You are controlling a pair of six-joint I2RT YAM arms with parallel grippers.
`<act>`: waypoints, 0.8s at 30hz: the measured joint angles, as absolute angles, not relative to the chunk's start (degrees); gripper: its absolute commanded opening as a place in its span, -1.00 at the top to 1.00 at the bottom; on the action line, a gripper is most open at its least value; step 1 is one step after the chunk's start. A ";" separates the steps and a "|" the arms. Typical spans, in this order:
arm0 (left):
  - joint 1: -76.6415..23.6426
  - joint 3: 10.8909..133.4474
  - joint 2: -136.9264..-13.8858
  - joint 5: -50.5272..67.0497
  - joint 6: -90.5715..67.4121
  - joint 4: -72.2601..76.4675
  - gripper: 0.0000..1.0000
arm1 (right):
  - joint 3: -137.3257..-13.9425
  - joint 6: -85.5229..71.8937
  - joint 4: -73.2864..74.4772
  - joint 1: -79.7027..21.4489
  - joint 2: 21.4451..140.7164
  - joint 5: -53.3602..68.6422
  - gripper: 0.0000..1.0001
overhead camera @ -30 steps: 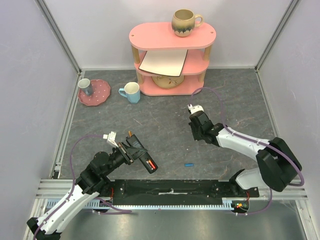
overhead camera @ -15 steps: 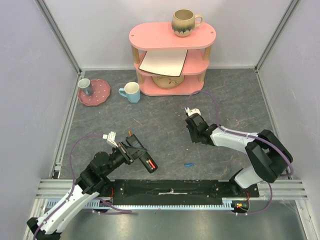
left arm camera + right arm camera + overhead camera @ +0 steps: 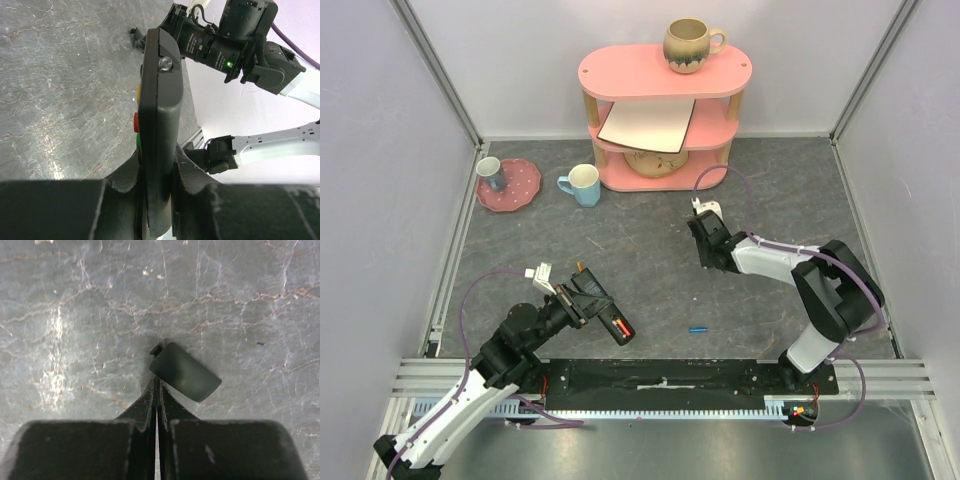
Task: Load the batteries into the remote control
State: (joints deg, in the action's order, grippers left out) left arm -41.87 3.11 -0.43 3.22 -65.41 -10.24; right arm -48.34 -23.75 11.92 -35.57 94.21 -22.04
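remote control (image 3: 157, 100): slim matte-black bar, clamped edge-up by left gripper (image 3: 158, 172) | right gripper (image 3: 156, 385): jaws together, empty, low over marbled grey table (image 3: 75, 300) | flat rounded battery cover (image 3: 185, 371) at 1 o'clock

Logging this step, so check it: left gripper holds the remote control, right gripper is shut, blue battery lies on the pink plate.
One error: the blue battery lies on the grey table, not on the pink plate, as the top view shows. The left gripper does hold the remote control, and the right gripper is shut.
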 measured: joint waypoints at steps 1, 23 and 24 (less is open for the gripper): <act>-41.87 3.11 -0.43 3.18 -65.41 -10.24 0.96 | -48.88 -23.35 11.81 -35.18 94.63 -21.85 0.79; -41.87 3.11 -0.43 3.33 -65.25 -10.15 0.96 | -50.87 -13.37 11.51 -29.41 90.19 -14.68 -0.58; -41.87 3.09 -0.43 3.36 -65.25 -10.15 0.96 | -50.68 -13.39 11.42 -28.91 90.91 -14.55 -0.58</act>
